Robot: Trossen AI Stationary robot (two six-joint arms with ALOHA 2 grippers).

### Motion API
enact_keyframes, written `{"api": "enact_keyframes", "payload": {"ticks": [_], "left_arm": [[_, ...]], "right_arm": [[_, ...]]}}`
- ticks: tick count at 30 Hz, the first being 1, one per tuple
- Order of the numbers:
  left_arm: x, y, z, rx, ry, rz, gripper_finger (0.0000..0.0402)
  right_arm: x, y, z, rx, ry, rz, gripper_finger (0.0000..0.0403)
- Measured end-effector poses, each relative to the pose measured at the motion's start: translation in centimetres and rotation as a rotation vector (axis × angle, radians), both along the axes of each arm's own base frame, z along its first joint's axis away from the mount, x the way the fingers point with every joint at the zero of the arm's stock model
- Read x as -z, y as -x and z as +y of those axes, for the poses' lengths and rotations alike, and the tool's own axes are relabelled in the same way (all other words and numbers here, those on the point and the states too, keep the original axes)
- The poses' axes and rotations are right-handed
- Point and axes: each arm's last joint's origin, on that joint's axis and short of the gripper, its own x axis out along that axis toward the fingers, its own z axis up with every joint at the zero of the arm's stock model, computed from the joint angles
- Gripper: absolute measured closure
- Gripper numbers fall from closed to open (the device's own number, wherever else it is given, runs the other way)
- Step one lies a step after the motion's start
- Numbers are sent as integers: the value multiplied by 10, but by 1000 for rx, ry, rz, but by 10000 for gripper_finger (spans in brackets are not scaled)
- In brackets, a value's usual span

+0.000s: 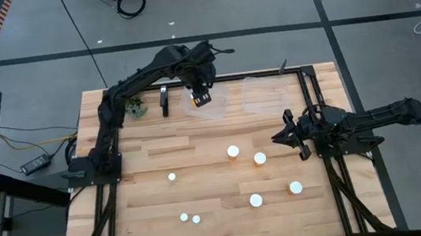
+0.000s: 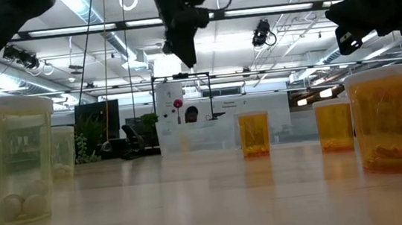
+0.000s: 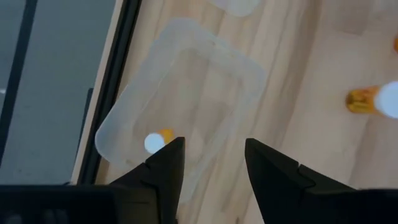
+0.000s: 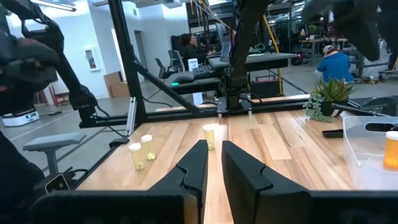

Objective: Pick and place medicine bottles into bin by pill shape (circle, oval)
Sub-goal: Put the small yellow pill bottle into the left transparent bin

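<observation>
Small amber bottle with a round white cap (image 3: 157, 140) stands upright inside the clear plastic bin (image 3: 124, 118) at the table's far edge, near the bin's wall. Its long axis rises upright from the bin floor, cap end pointing up; body mostly hidden behind a finger. In the high view an amber bottle (image 1: 199, 97) shows right at the left gripper.

Left gripper (image 3: 211, 163) hangs directly over that bin, jaws apart with nothing between them in the wrist view.

A second clear bin (image 1: 263, 94) sits just beside the first along the same far edge.

Seven more white-capped bottles stand upright on the wooden table (image 1: 160, 235): four wide ones toward the right half, e.g. (image 1: 233, 151) and (image 1: 260, 158), three tiny ones toward the near-left, e.g. (image 1: 172, 176).

Right gripper (image 1: 298, 134) waits above the right edge, fingers slightly apart, empty.

Risks, as a judgement: the standing bottle can tip over when the bin is bumped; a descending finger could clip the bin wall and shift it; wrong bin choice mixes pill shapes.
</observation>
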Motion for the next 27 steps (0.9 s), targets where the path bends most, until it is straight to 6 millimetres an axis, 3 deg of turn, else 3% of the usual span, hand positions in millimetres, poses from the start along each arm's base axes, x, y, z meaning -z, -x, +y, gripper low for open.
{"api": "enact_keyframes", "payload": {"ticks": [9, 19, 27], "left_arm": [[-28, 21, -39, 25, 15, -2, 225], [-26, 47, -98, 102, 38, -5, 225], [-11, 71, -141, 133, 65, -42, 225]], "right_arm": [[0, 0, 0, 0, 0, 0, 349], [0, 0, 0, 0, 0, 0, 349], [0, 0, 0, 0, 0, 0, 349]]}}
